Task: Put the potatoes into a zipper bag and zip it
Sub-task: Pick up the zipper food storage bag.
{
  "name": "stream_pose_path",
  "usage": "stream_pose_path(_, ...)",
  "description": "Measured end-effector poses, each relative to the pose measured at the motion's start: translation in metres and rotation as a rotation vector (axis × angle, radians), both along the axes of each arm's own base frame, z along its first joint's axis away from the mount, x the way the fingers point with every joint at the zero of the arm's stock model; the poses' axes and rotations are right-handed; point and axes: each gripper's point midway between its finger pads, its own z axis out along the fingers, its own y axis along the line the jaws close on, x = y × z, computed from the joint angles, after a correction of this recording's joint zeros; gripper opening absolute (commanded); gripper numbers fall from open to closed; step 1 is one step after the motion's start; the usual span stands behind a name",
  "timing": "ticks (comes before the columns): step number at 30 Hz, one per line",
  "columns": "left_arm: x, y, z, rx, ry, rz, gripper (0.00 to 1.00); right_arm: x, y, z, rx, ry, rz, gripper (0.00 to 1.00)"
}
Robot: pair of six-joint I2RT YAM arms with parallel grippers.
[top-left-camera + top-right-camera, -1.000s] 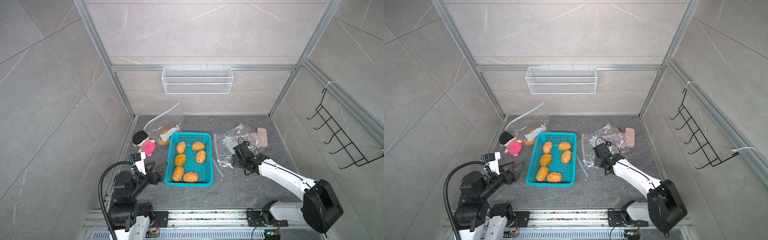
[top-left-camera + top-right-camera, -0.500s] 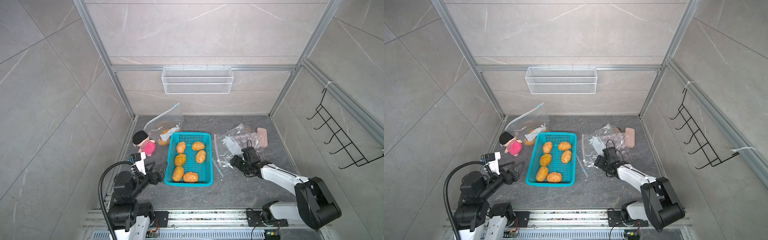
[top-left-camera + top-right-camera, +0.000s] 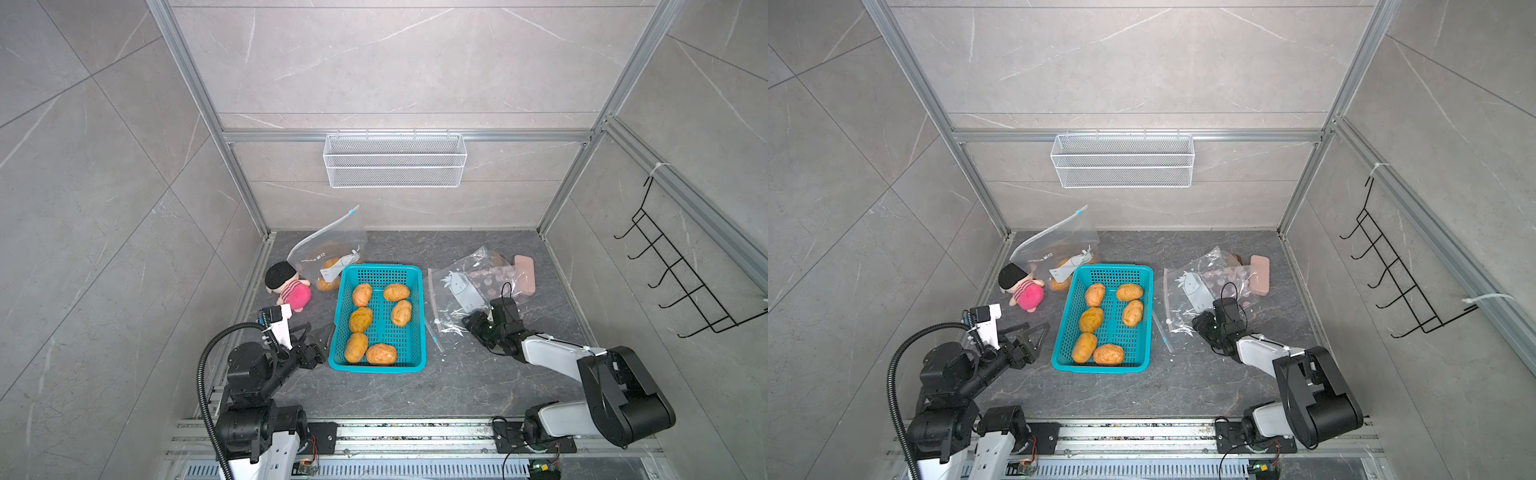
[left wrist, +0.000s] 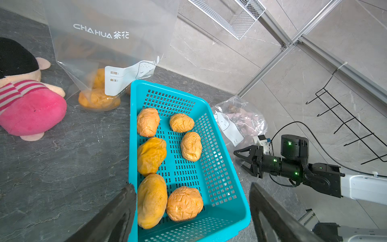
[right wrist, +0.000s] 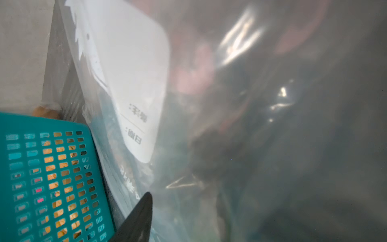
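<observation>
- Rear wall (image 3: 395, 62): large grey marble-look tiles, pale veins, thin grout lines.
- Left wall (image 3: 83, 208) and right wall (image 3: 706, 104): same tile, with seams running diagonally in both top views.
- Aluminium frame posts (image 3: 199, 104) rise at the rear corners, and a crossbar (image 3: 274, 136) spans between them.
- White wire mesh basket (image 3: 395, 162) hangs from the crossbar, about centred.
- Black wire hook rack (image 3: 681, 286) on the right wall, fastened with white ties.
- Floor (image 3: 415, 395): dark grey stone-look slab, faint pale veining.
- Slotted metal rail (image 3: 415, 432) runs along the front edge.
- Light even and diffuse; shadows soft.

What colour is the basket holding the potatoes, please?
Teal; the basket shows best in the left wrist view.
</observation>
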Motion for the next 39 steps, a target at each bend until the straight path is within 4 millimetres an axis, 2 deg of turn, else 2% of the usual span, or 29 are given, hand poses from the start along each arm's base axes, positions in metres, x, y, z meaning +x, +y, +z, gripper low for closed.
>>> stream_pose_path(4, 0.000, 0.000, 0.000, 0.000, 0.002, 0.000, 0.85, -0.003, -0.004, -0.004, 0.023, 0.009, -0.014, 0.14)
stream_pose_path(6, 0.001, 0.000, -0.001, 0.000, 0.005, 0.000, 0.85, -0.001, -0.007, -0.001, 0.040, -0.003, -0.023, 0.03)
stream_pose_path(7, 0.001, 0.000, -0.001, 0.000, 0.007, 0.000, 0.85, 0.000, -0.009, 0.002, 0.049, -0.015, -0.028, 0.00)
stream_pose_path(12, 0.001, 0.000, -0.001, 0.000, 0.009, 0.000, 0.85, 0.007, -0.017, 0.024, 0.113, -0.091, -0.040, 0.00)
stream_pose_path(16, 0.001, 0.000, -0.001, -0.001, 0.008, 0.000, 0.85, 0.007, -0.017, 0.053, 0.147, -0.153, -0.008, 0.00)
stream_pose_path(19, 0.001, 0.000, -0.001, 0.000, 0.009, -0.001, 0.85, 0.008, -0.014, 0.096, 0.151, -0.222, 0.034, 0.00)
stream_pose_path(24, 0.006, -0.006, -0.005, 0.003, 0.047, -0.046, 0.83, 0.008, -0.011, 0.196, 0.154, -0.372, 0.098, 0.00)
stream_pose_path(27, 0.009, -0.018, 0.012, 0.012, 0.051, -0.129, 0.80, 0.000, -0.006, 0.247, 0.179, -0.424, 0.140, 0.00)
stream_pose_path(30, 0.012, -0.028, 0.045, 0.036, -0.007, -0.202, 0.79, -0.009, 0.001, 0.284, 0.218, -0.444, 0.177, 0.00)
stream_pose_path(34, 0.017, -0.036, 0.086, 0.090, -0.112, -0.263, 0.79, -0.020, 0.011, 0.320, 0.326, -0.444, 0.197, 0.00)
stream_pose_path(39, 0.021, -0.053, 0.114, 0.215, -0.239, -0.364, 0.80, -0.027, 0.023, 0.347, 0.469, -0.396, 0.205, 0.00)
